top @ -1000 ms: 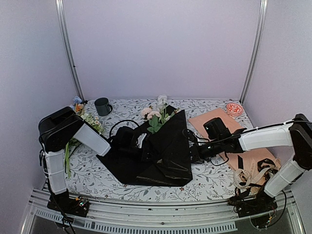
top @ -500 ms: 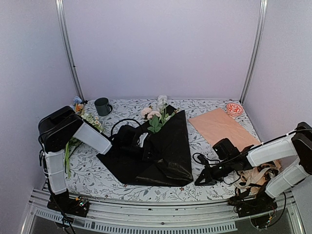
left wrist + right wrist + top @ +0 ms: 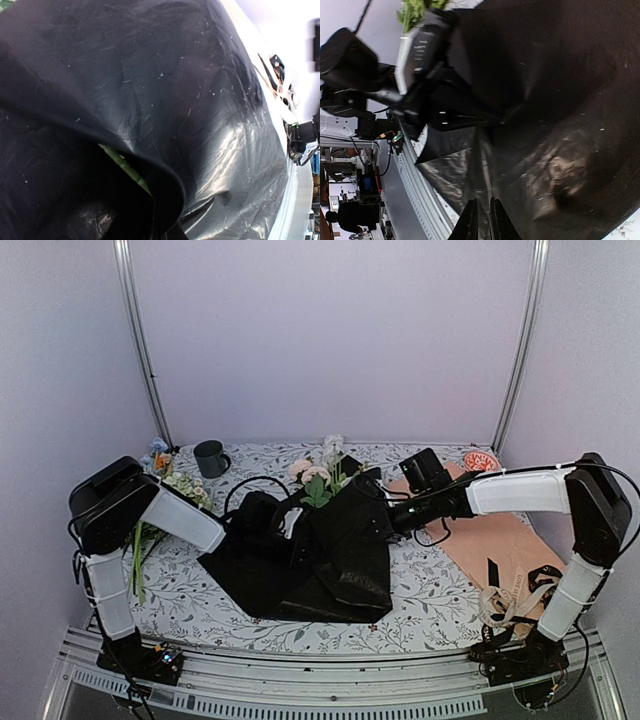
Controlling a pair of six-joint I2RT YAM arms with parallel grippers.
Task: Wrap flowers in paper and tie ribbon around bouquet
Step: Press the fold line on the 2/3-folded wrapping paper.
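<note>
We've got a floral-print table [image 3: 430,605] here: black paper [image 3: 340,560] mid-table, peach-tan sheet [image 3: 500,540] on the right, dark mug [image 3: 210,458] and small red dish [image 3: 481,462] at the back, loose flower bunch [image 3: 185,485] far left, cream ribbon [image 3: 510,605] front-right.

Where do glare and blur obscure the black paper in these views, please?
Top external view: soft, even light, the black paper sharp with faint sheen near its front edge. Left wrist view: the paper fills the frame, bright glare at lower right, a green stem in a shadowed fold. Right wrist view: paper blurred at lower right; the right end effector looks sharper.
</note>
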